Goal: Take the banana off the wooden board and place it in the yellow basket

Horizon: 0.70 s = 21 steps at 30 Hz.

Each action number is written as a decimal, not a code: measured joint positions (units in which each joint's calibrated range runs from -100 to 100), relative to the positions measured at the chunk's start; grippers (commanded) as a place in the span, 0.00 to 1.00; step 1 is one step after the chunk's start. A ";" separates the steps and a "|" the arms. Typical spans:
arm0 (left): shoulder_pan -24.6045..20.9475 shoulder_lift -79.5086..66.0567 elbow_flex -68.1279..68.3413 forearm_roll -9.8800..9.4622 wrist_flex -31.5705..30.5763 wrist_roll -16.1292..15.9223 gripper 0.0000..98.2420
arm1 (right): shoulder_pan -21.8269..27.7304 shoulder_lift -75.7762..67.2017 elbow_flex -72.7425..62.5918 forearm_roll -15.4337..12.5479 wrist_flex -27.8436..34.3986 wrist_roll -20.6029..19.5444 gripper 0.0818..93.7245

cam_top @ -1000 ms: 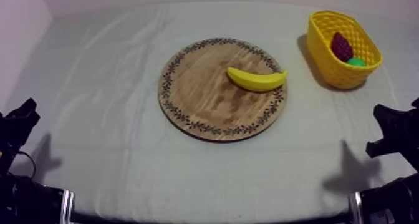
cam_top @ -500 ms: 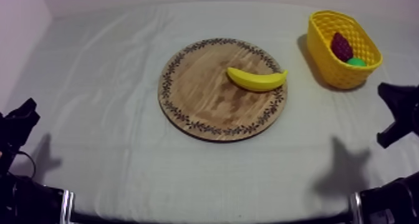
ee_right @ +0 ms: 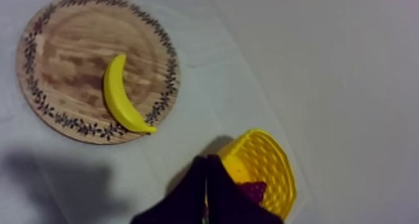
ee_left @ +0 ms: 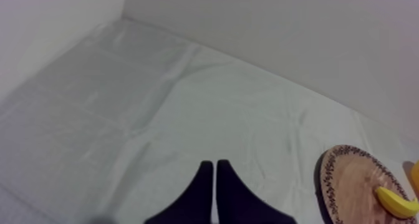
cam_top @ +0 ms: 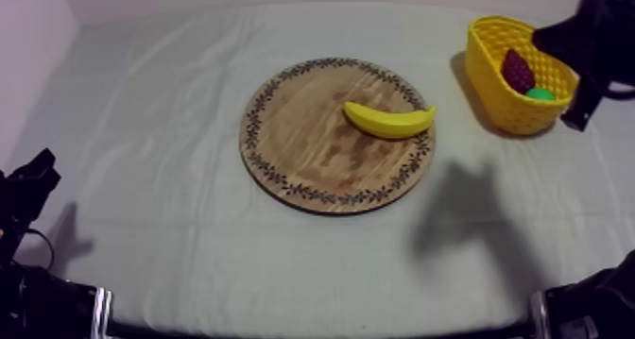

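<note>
The wooden board (cam_top: 312, 144) sits mid-table, the yellow basket (cam_top: 491, 78) apart at its right, and the banana (cam_top: 387, 122) lies on the board's right half. My right gripper (ee_right: 206, 159), fingers pressed together, hovers at the basket's rim; my left gripper (ee_left: 214, 165) is likewise closed. Inside the basket are possibly grapes (cam_top: 517, 69).

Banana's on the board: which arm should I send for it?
Right. The right gripper hangs by the yellow basket, close to the side of the wooden board where the banana lies. The left gripper sits low at the left, much farther off.
</note>
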 measured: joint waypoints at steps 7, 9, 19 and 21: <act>0.00 0.00 0.00 0.00 0.00 0.00 0.00 | -2.96 13.88 -12.82 2.34 7.95 3.21 0.01; 0.00 0.00 0.00 0.00 0.00 0.00 0.00 | -3.70 17.12 -15.69 3.54 9.98 4.07 0.01; 0.00 0.00 0.00 0.00 0.00 0.00 0.00 | -6.35 29.30 -27.31 5.30 17.18 5.50 0.01; 0.00 0.00 0.00 0.00 0.00 0.00 0.00 | -7.35 31.15 -27.58 6.39 17.35 4.78 0.01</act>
